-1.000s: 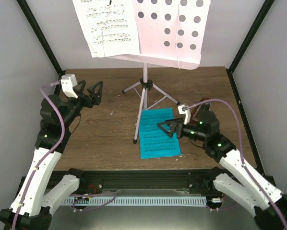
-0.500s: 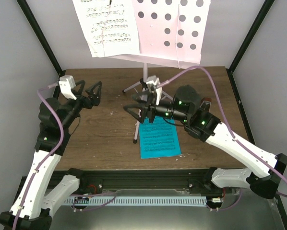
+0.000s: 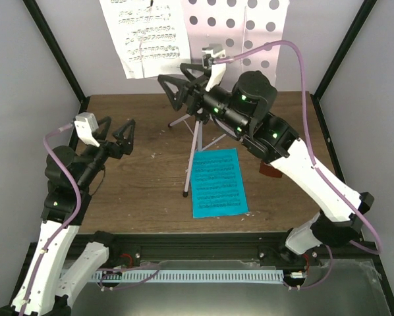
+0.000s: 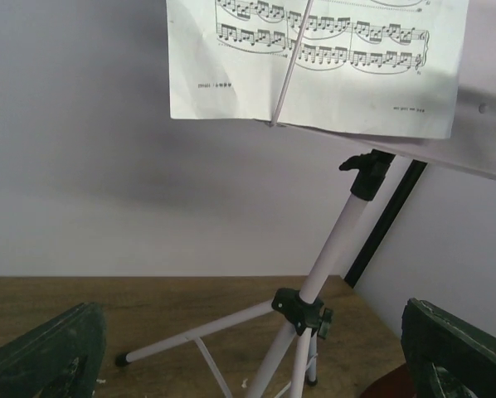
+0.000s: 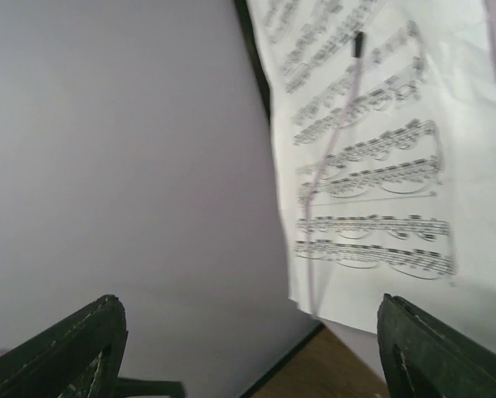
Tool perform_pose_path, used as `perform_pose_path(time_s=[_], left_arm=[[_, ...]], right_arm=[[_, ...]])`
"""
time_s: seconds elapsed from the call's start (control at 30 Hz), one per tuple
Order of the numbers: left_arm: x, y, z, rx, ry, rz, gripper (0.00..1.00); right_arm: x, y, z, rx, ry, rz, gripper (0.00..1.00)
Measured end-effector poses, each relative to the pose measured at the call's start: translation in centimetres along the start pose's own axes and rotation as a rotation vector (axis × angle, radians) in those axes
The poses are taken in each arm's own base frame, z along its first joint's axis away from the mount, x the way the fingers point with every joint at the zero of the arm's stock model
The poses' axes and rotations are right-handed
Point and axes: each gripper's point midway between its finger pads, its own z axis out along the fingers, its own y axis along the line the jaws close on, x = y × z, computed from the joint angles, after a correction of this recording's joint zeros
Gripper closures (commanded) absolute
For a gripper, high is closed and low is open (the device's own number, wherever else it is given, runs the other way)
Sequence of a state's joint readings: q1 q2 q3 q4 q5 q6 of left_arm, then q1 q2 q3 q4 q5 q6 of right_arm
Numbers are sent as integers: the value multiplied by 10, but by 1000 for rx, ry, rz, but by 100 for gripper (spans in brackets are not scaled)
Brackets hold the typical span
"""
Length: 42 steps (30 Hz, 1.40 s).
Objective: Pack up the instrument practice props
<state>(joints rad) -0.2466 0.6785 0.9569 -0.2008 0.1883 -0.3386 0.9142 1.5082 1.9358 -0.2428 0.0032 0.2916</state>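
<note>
The pale pink music stand has its hole-dotted desk (image 3: pixel 253 29) at the top and its pole (image 3: pixel 196 141) and tripod legs on the table. A white music sheet (image 3: pixel 151 36) sits on the desk; it also shows in the left wrist view (image 4: pixel 314 66) and the right wrist view (image 5: pixel 372 166). A cyan sheet (image 3: pixel 217 182) lies flat on the table. The brown metronome (image 3: pixel 271 171) is mostly hidden behind my right arm. My right gripper (image 3: pixel 178 82) is open and empty, raised just below the white sheet. My left gripper (image 3: pixel 116 128) is open and empty, left of the stand, facing its pole (image 4: pixel 331 249).
Black frame posts (image 3: pixel 55 52) stand at both back corners against grey walls. A tripod leg's foot (image 3: pixel 186 194) rests at the cyan sheet's left edge. The brown table (image 3: pixel 144 191) ends at a black rail (image 3: pixel 197 247) in front.
My right arm rose from just above the cyan sheet up and leftward to the desk's lower edge. My left gripper shifted slightly down and left. Both stayed open.
</note>
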Motion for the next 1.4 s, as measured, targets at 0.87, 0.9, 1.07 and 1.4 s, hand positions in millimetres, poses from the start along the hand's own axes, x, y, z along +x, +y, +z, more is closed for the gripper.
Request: perform_pose_path(time_s=[0.87,0.9,1.07,1.4], left_arm=[[8,-2,-5,11,37,4,1],[8,-2,-5,12,37,4,1],[8,-3,-6,15,35,5,1],[8,-5,-7,27,37,5,0]], right_arm=[[14,-60,-2,340,36,-50,20],[14,-60,-1,343,38,-50,21],[21,-66,3,366,48,-55,29],[31,-71,16,381,46,-61,34]])
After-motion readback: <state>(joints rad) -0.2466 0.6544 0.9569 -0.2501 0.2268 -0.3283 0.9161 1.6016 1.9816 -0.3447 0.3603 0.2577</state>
